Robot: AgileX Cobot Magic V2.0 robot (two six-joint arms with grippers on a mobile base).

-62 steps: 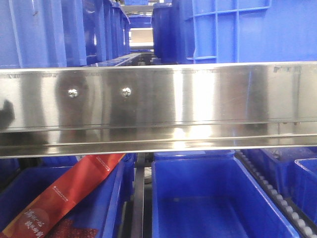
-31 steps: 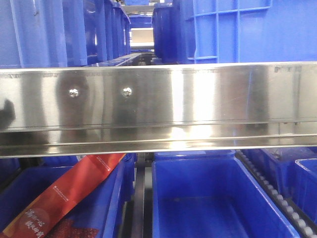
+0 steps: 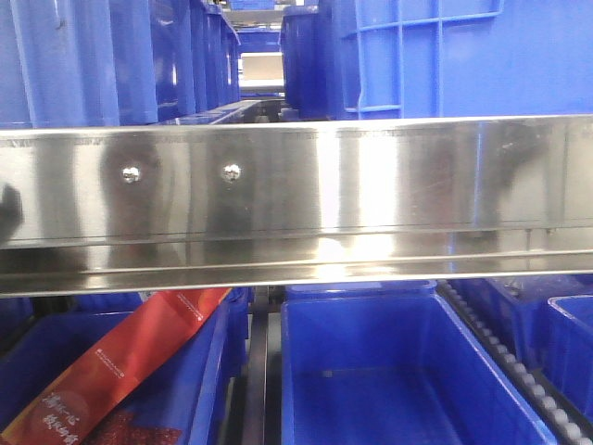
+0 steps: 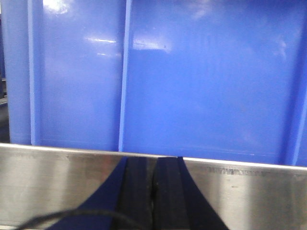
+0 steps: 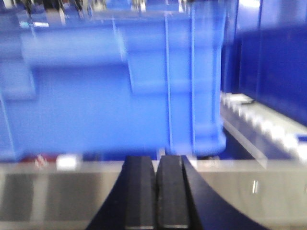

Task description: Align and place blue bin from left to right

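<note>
On the upper shelf stand ribbed blue bins, one at the left and one at the right of the front view, with a gap between them. Neither gripper shows there. In the left wrist view a blue bin wall fills the picture close behind the steel rail, and my left gripper is shut, empty, its tips level with the rail's top edge. The right wrist view is blurred. My right gripper is shut and empty in front of a blue bin, whose right corner lies just right of the tips.
A wide steel shelf rail crosses the front view. Below it sit open blue bins; the left one holds a red packet. Roller tracks run at the right and beside the bin.
In the front view the whole scene, rail screws and upper bins alike, has slid slightly to the left. Nothing was taken hold of or let go.
</note>
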